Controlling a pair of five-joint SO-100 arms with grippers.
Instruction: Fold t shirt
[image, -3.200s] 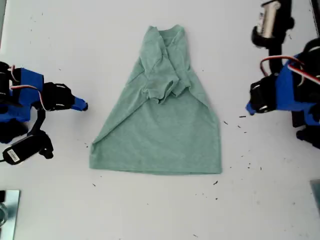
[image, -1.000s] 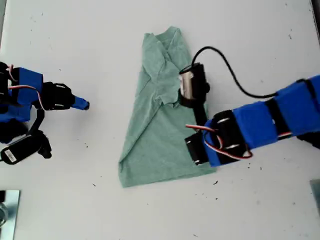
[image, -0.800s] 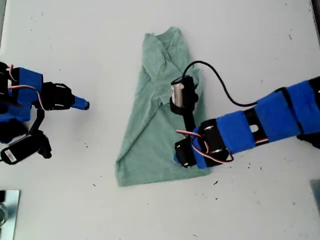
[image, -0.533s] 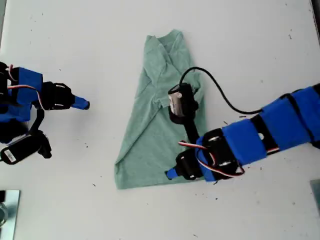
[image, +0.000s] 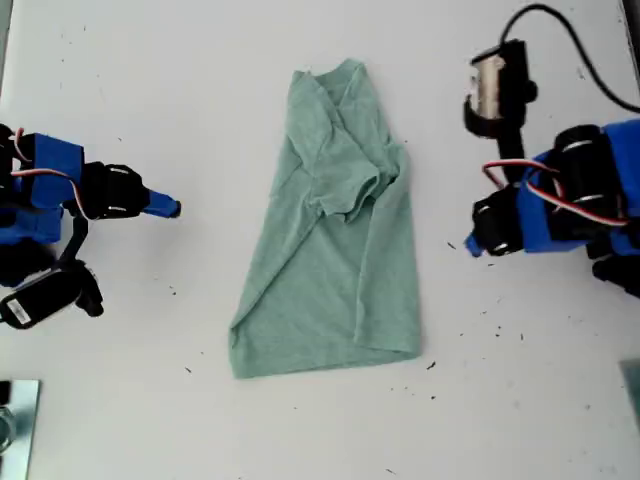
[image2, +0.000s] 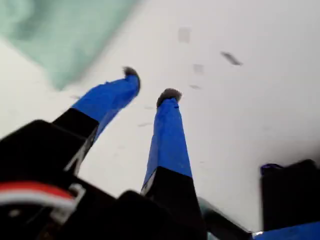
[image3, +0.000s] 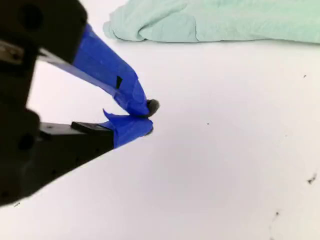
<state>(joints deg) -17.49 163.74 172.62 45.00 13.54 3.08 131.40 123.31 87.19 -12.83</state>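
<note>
T shirt (image: 330, 240) lies mid-desk (image: 150, 420), sleeves folded in, one side lapped over; my first hand (image2: 150, 85) empty, fingers apart, my second hand (image3: 150, 117) pinched shut on nothing, both clear, presumably awaiting the next fold.

My second end effector (image3: 149, 119) hangs over the white bench (image3: 215, 160), its blue-taped jaws brought together at their dark tips with nothing between them; beyond those tips, well apart from them, lies the t shirt (image3: 210, 20), pale green cloth with a rounded, folded edge; a few dark specks dot the bench beside the end effector.
</note>
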